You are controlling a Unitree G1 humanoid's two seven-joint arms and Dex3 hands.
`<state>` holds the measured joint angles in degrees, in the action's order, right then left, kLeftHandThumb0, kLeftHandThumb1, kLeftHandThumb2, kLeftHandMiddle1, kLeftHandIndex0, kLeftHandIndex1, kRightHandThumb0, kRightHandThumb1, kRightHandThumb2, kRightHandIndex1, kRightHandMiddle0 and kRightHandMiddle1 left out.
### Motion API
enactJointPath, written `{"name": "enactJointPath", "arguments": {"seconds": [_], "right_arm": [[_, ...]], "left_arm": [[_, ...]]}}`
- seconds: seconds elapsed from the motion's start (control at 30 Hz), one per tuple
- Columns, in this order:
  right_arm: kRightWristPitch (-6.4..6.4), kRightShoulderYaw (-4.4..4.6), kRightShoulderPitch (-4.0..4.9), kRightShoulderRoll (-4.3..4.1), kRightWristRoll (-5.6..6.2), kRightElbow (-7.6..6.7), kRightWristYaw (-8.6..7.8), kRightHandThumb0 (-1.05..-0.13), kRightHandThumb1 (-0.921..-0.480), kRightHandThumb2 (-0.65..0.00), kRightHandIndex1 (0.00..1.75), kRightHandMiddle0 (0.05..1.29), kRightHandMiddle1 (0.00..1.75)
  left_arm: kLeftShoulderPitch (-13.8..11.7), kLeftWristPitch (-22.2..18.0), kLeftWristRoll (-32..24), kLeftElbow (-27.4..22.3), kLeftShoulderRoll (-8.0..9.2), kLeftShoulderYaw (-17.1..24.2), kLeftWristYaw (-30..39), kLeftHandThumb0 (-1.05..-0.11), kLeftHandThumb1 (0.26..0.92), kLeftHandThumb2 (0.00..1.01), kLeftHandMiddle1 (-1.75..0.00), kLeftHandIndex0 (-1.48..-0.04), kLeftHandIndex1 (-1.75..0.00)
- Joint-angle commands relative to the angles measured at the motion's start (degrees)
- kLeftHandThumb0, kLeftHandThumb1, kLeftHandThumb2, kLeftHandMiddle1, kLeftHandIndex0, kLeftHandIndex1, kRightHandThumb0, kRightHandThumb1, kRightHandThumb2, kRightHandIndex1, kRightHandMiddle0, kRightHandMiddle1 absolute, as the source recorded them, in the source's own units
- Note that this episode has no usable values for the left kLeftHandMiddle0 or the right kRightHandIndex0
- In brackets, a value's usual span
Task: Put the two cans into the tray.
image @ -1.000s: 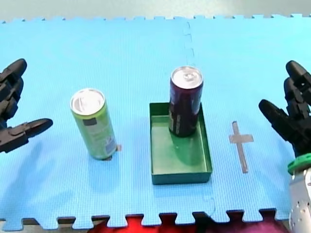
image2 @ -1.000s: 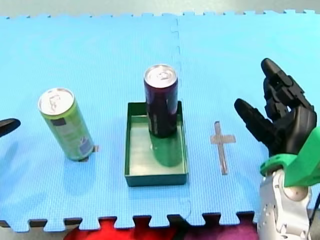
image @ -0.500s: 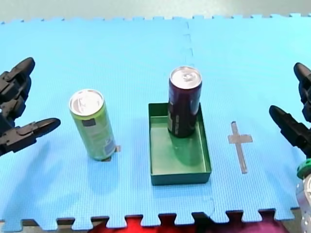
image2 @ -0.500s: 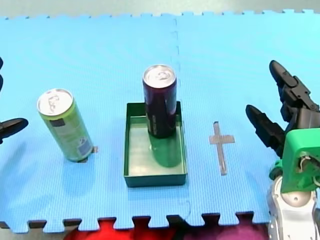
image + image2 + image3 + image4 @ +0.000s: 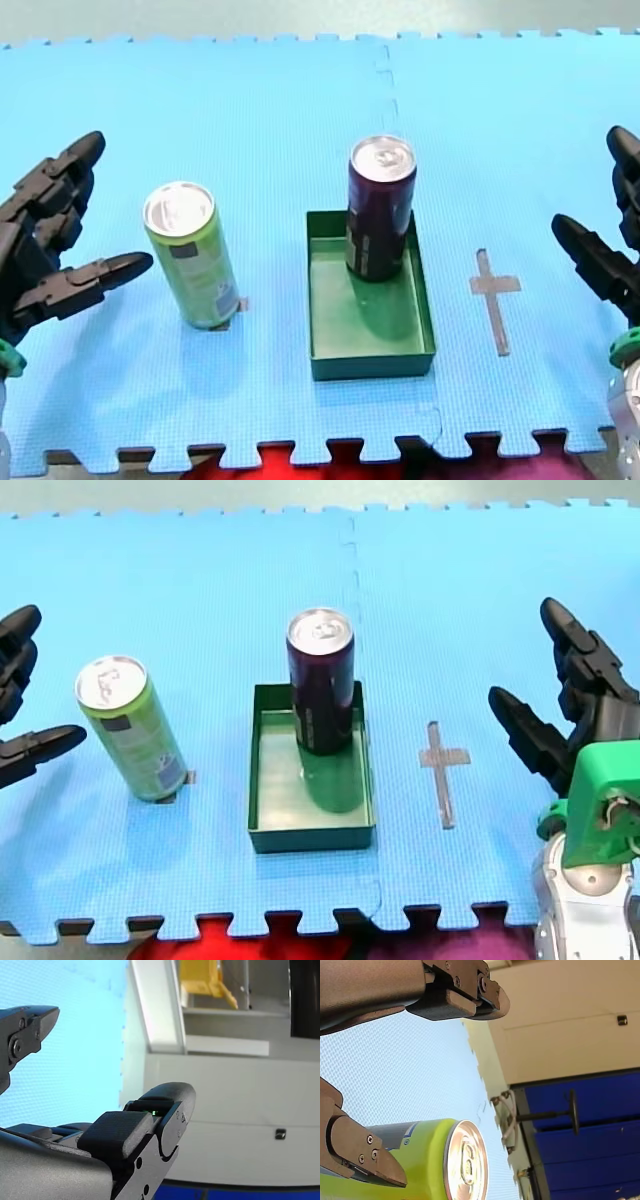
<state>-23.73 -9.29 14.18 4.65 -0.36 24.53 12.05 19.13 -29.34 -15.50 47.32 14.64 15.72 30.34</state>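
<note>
A dark purple can (image 5: 380,208) stands upright at the far end of the green tray (image 5: 372,350) in the middle of the blue mat. A lime green can (image 5: 192,255) stands on the mat left of the tray. My left hand (image 5: 60,262) is open just left of the green can, a short gap away. The green can's top (image 5: 465,1166) shows close beyond the tip of that hand's lower finger in the second wrist view. My right hand (image 5: 565,715) is open at the right edge, well clear of the tray.
The blue foam mat (image 5: 250,110) covers the table, with a jigsaw front edge. A grey tape cross (image 5: 494,300) lies right of the tray. A small tape mark (image 5: 241,304) sits at the green can's base.
My left hand has moved right toward the green can. My right hand pulled back to the right, away from the tray. Both cans stayed put.
</note>
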Motion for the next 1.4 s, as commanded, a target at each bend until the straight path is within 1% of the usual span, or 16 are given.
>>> {"name": "enactJointPath", "arguments": {"seconds": [0.0, 0.2, 0.4, 0.53, 0.63, 0.7, 0.83, 0.93, 1.07, 1.17, 1.23, 1.3, 1.37], "right_arm": [[-0.37, -0.02, -0.23, -0.38, 0.36, -0.16, -0.01, -0.454, -0.745, -0.001, 0.0, 0.68, 0.0], [-0.57, -0.11, -0.36, -0.67, 0.55, 0.1, -0.14, -0.449, -0.748, -0.001, 0.0, 0.68, 0.0], [-0.64, -0.1, -0.33, -0.78, 0.64, 0.2, -0.16, -0.451, -0.751, -0.002, 0.01, 0.68, 0.0], [-0.59, -0.08, -0.34, -0.79, 0.61, 0.09, -0.06, -0.453, -0.753, -0.002, 0.01, 0.68, 0.0], [-0.44, -0.14, -0.38, -0.85, 0.7, -0.08, -0.09, -0.454, -0.754, -0.002, 0.0, 0.68, 0.0], [-0.32, -0.14, -0.37, -0.82, 0.7, -0.18, -0.01, -0.453, -0.755, -0.001, 0.0, 0.68, 0.0], [-0.28, -0.2, -0.31, -0.91, 0.86, -0.11, -0.03, -0.452, -0.756, -0.001, 0.0, 0.68, 0.0], [-0.23, -0.2, -0.36, -0.94, 1.0, -0.14, -0.07, -0.452, -0.756, -0.001, 0.0, 0.68, 0.0], [0.15, -0.11, -0.5, -1.0, 0.99, -0.35, -0.01, -0.452, -0.756, 0.0, 0.0, 0.68, 0.0], [0.64, -0.05, -0.64, -1.13, 0.82, -0.56, 0.11, -0.452, -0.754, 0.0, 0.0, 0.69, 0.0], [1.06, -0.04, -0.71, -1.33, 0.64, -0.65, 0.21, -0.453, -0.753, 0.0, 0.0, 0.69, 0.0], [1.51, 0.04, -0.77, -1.53, 0.35, -0.73, 0.41, -0.456, -0.752, 0.0, 0.0, 0.69, 0.0], [1.7, 0.09, -0.8, -1.64, 0.17, -0.75, 0.55, -0.457, -0.751, 0.0, 0.0, 0.69, 0.0]], "left_arm": [[0.7, -1.0, 0.2, 1.7, 0.51, 0.1, 0.3, -0.952, 0.669, 0.0, 0.0, -0.33, 0.0], [2.2, -3.4, 0.1, 6.3, 0.91, 0.5, 1.7, -0.932, 0.666, 0.0, 0.0, -0.34, 0.0], [3.2, -4.4, -0.6, 9.1, 1.77, 1.1, 4.4, -0.915, 0.658, 0.0, 0.0, -0.35, 0.0], [3.9, -4.5, -1.6, 11.2, 3.68, 1.9, 8.9, -0.907, 0.657, 0.0, 0.0, -0.34, 0.0], [4.4, -4.9, -1.2, 12.7, 5.02, 2.0, 10.9, -0.917, 0.663, 0.0, 0.0, -0.34, 0.0], [4.8, -5.2, -0.9, 13.5, 5.47, 1.9, 11.6, -0.931, 0.668, 0.0, 0.0, -0.34, 0.0], [5.2, -5.6, -0.7, 14.9, 5.84, 2.0, 13.1, -0.957, 0.677, 0.01, 0.0, -0.33, 0.0], [5.4, -6.0, -0.9, 15.9, 5.87, 2.3, 14.5, -0.976, 0.683, 0.01, 0.0, -0.33, 0.0], [5.2, -7.2, -1.6, 16.4, 5.02, 3.0, 15.6, -0.994, 0.686, 0.0, 0.0, -0.33, 0.0], [4.3, -10.4, -1.4, 16.0, 4.03, 3.1, 15.0, -1.013, 0.693, 0.01, 0.0, -0.32, 0.0], [3.5, -13.2, -0.7, 15.4, 3.44, 2.8, 13.9, -1.03, 0.702, 0.01, -0.01, -0.32, 0.0], [2.8, -15.2, 0.4, 14.9, 3.2, 2.2, 12.5, -1.044, 0.714, 0.01, -0.02, -0.32, 0.0], [2.4, -16.2, 1.1, 14.7, 3.21, 1.7, 11.5, -1.047, 0.72, 0.01, -0.02, -0.31, 0.0]]}}
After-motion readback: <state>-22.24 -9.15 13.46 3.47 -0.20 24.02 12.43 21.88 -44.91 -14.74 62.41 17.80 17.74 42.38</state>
